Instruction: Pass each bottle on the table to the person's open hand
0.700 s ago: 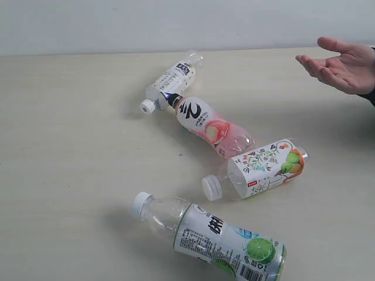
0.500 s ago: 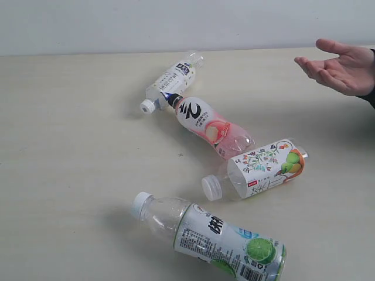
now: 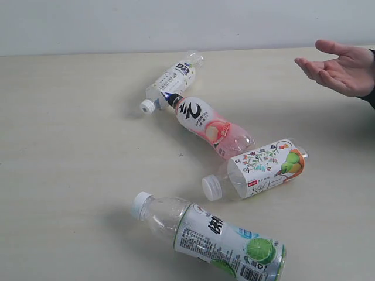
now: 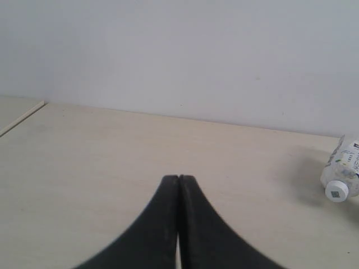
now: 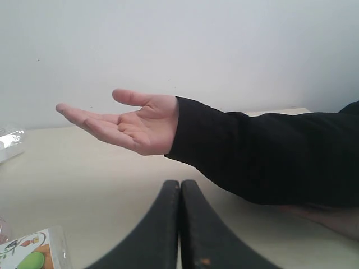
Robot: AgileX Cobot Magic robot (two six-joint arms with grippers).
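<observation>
Four bottles lie on their sides on the table [image 3: 70, 164]. The slim white-and-navy bottle [image 3: 171, 81] is farthest back, its cap end also showing in the left wrist view as the slim bottle [image 4: 342, 171]. The pink-peach bottle [image 3: 210, 127] lies just in front of it. The fruit-drawing bottle [image 3: 261, 168] sits nearer; its corner [image 5: 31, 251] shows in the right wrist view. The lime-label bottle [image 3: 214, 237] is nearest. The person's open hand [image 3: 340, 67] hovers palm up at the right, as the open hand [image 5: 132, 123]. My left gripper [image 4: 178, 178] and right gripper [image 5: 180, 182] are shut and empty, out of the exterior view.
A pale wall [image 3: 176, 23] rises behind the table's far edge. The person's black sleeve [image 5: 263, 151] stretches across the table beyond my right gripper. In the left wrist view the table's side edge [image 4: 22, 116] shows.
The person's hand has shifted very slightly; bottles and grippers have not moved.
</observation>
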